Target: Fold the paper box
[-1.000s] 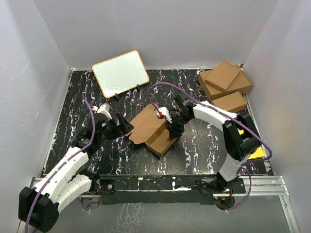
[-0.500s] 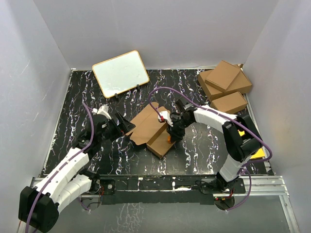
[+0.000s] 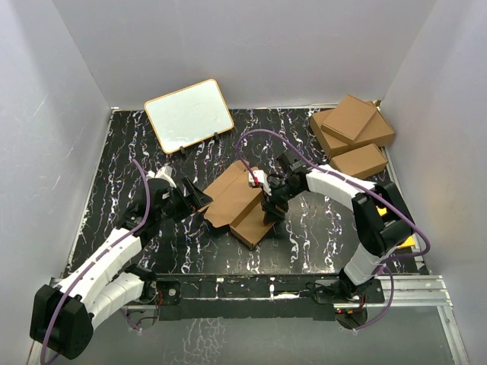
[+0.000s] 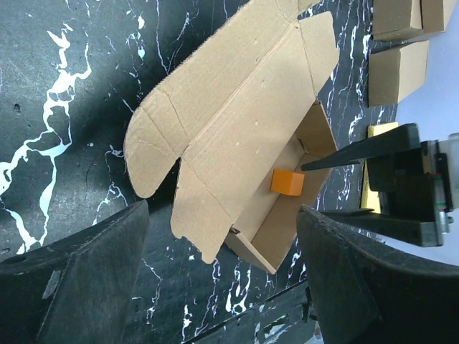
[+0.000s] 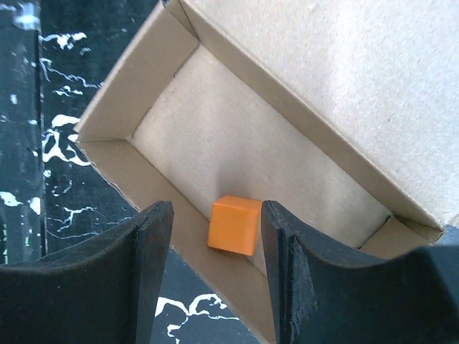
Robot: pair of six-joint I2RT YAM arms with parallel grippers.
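The paper box (image 3: 236,201) lies open in the middle of the table, its lid flap (image 4: 229,122) spread to the left. A small orange cube (image 5: 234,225) rests on the floor of the box (image 5: 237,136), against its near wall. My right gripper (image 5: 215,211) hovers over the cube with its jaws open, one finger on each side and neither gripping it. It also shows from above (image 3: 270,209) at the box's right end. My left gripper (image 4: 222,215) is wide open and empty, just left of the flap, and in the top view (image 3: 199,199) it sits near the flap's edge.
A whiteboard (image 3: 189,115) leans at the back left. Three larger brown cartons (image 3: 351,129) are stacked at the back right. A yellow sheet (image 3: 403,241) lies by the right arm's base. Black marbled table surface surrounds the box.
My right gripper's jaws have opened and let go of the orange cube, which now lies in the box. The left arm has barely moved.
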